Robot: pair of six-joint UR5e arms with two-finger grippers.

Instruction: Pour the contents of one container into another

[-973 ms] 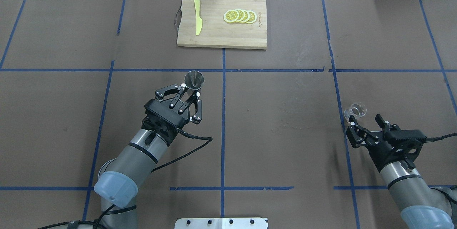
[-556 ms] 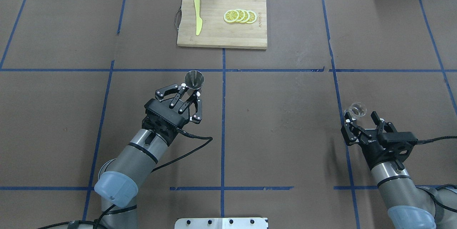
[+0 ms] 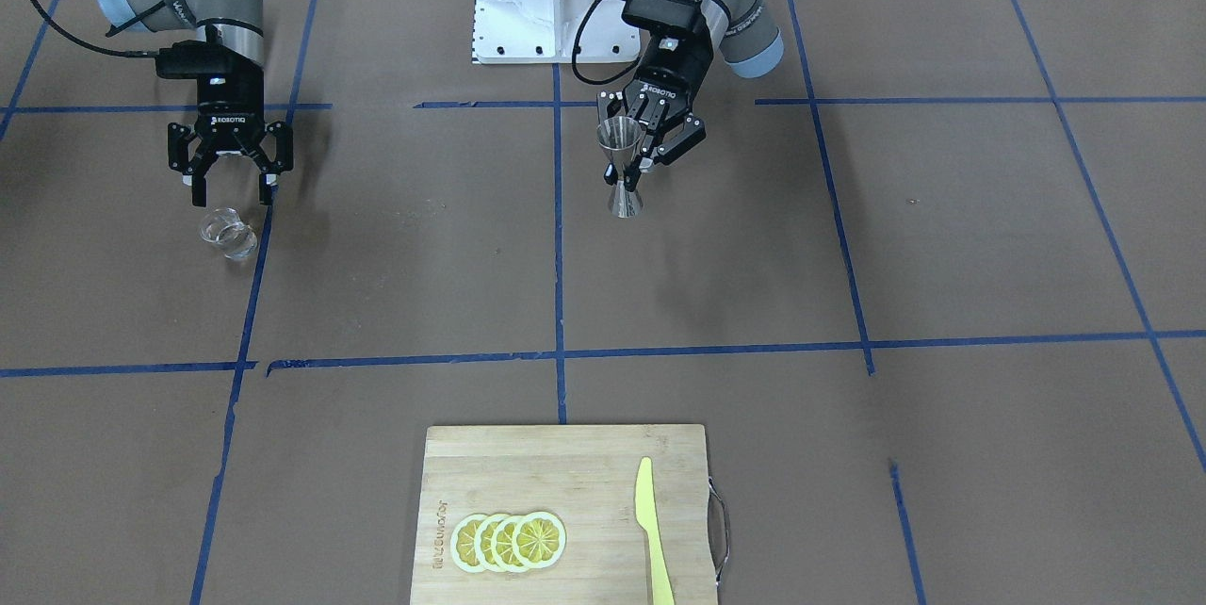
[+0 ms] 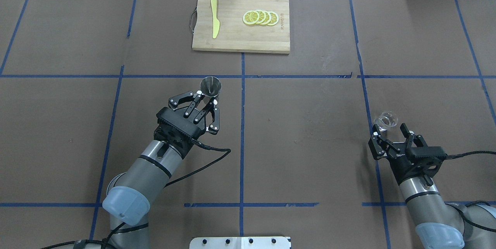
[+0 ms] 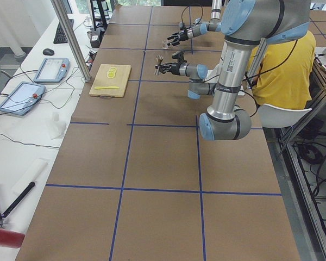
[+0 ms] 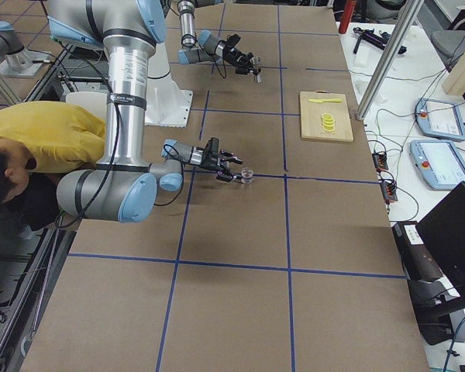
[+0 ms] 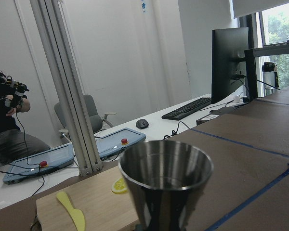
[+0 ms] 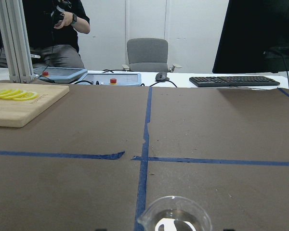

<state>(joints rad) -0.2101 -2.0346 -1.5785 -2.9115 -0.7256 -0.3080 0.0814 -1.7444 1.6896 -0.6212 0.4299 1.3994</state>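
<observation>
The silver jigger (image 4: 210, 86) is held upright above the table, left of the table's middle, and it fills the lower centre of the left wrist view (image 7: 166, 183). My left gripper (image 4: 206, 98) is shut on the jigger (image 3: 622, 167) at its narrow waist. The clear glass cup (image 4: 387, 120) sits on the table at the right, low in the right wrist view (image 8: 173, 219). My right gripper (image 4: 390, 131) is open just on the near side of the cup (image 3: 229, 235), with a finger off to either side and apart from the glass. Seen from the front, the right gripper (image 3: 233, 198) points down at it.
A wooden cutting board (image 4: 240, 35) lies at the far centre with lemon slices (image 4: 260, 18) and a yellow knife (image 4: 214, 17) on it. Blue tape lines grid the brown table. A person in a yellow shirt (image 6: 39, 147) sits beside the robot's base.
My right arm has come down, so its open fingers now line up on the near side of the glass cup. The left arm and the jigger have not moved.
</observation>
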